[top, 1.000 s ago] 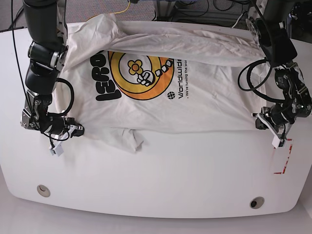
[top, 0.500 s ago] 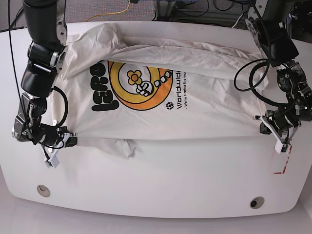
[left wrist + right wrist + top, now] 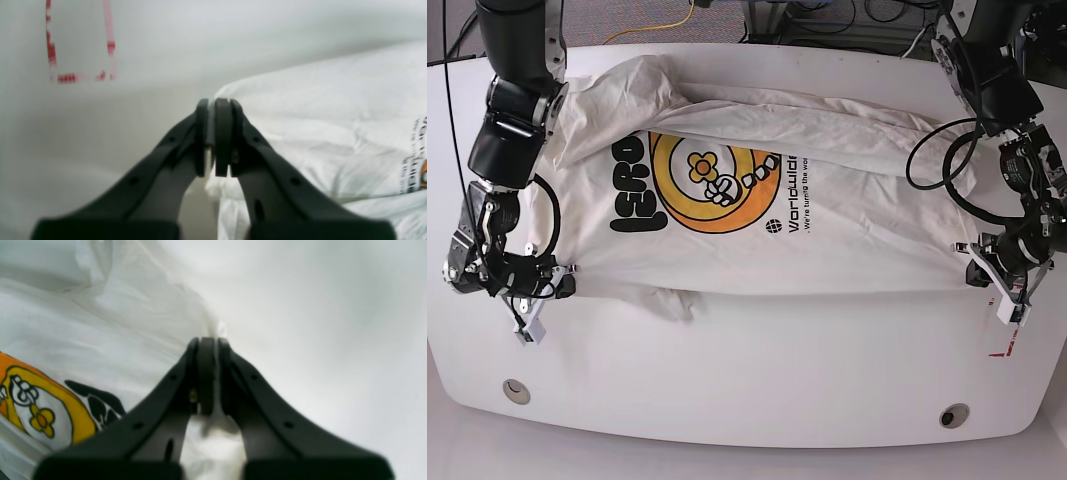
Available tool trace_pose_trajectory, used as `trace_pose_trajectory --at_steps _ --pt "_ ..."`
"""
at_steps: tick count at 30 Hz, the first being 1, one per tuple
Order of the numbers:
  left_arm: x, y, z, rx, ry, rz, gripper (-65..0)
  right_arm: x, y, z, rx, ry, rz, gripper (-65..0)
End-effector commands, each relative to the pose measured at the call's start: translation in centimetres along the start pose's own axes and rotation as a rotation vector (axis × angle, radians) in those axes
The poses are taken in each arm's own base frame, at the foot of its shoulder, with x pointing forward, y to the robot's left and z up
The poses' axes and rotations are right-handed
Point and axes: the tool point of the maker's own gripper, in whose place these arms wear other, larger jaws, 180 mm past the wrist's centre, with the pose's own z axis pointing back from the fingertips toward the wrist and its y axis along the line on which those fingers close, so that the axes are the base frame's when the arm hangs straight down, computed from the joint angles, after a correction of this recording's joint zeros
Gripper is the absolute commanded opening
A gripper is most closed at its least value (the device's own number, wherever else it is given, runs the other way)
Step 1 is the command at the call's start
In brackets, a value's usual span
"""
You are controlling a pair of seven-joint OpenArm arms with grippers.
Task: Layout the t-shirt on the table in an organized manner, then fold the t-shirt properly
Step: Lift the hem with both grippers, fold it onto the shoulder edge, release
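The white glossy counter (image 3: 747, 380), with two round grommet holes near its front edge, carries the printed white t-shirt (image 3: 827, 230) spread across its far half.

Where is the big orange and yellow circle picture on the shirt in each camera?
Base view: the orange and yellow print sits upper middle, on the t-shirt.
Right wrist view: part of it shows at the lower left edge, left of the right gripper.
Left wrist view: only a sliver at the far right edge, right of the left gripper.
Shared landmark: the black lettering beside the print.
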Motion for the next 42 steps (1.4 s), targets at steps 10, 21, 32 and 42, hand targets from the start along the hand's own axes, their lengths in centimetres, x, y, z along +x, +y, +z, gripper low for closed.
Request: trace_pose_trajectory --at_steps 10,21,32,42 --pt "-1.0 0.7 1.7 -0.012 -0.017 -0.024 -63.2 -0.5 2.5 3.3 0.046 -0.068 0.083 -65.0" --pt "-4.3 1.4 3.1 -0.056 0.038 -0.021 -63.2 -4.5 2.4 4.7 0.004 -0.042 0.080 -65.0" --pt "-6.8 1.7 4.6 -0.108 0.082 -0.015 -63.2 -8.1 1.2 5.3 -0.020 0.029 0.021 -65.0" --pt "-9.4 0.7 5.7 -0.150 0.131 -0.018 -63.1 -7.2 2.0 8.6 -0.090 -0.054 0.096 -65.0"
